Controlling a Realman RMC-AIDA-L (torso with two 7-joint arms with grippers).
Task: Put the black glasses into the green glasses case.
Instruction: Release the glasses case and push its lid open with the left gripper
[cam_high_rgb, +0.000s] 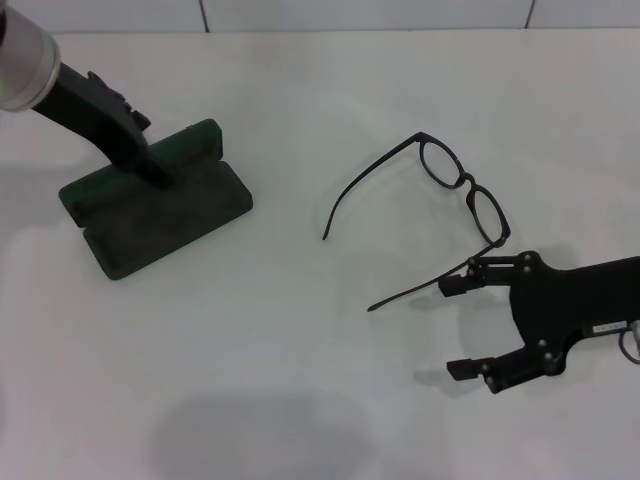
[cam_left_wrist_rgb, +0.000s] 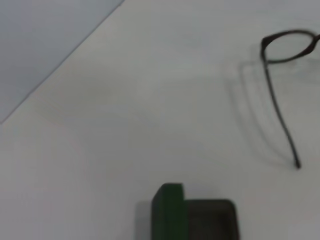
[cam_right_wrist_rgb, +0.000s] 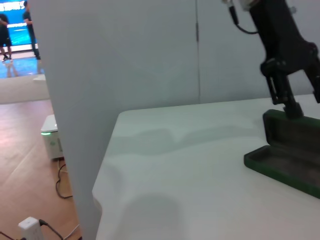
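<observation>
From the head camera I see the green glasses case (cam_high_rgb: 155, 200) lying open on the left of the white table (cam_high_rgb: 300, 380), lid raised, with nothing in it. My left gripper (cam_high_rgb: 160, 172) hovers above the case; I cannot tell whether its fingers are spread or pinched. The black glasses (cam_high_rgb: 440, 210) lie well apart from the case, to the right, temples unfolded and lenses clear. My right gripper (cam_high_rgb: 462, 328) sits with its fingers spread wide; the upper finger is near the hinge half of the nearer temple, and nothing is gripped. So I judge the case is ready, while the pick-up, carry and placement all remain.

In the left wrist view, the case (cam_left_wrist_rgb: 192, 215) shows its green lid edge and dark lining, and one lens and a slim curved temple of the glasses (cam_left_wrist_rgb: 277, 95) lie farther off.

The right wrist view shows the open case (cam_right_wrist_rgb: 287, 150) with the left gripper (cam_right_wrist_rgb: 292, 110) hovering above it; the glasses are out of view.
</observation>
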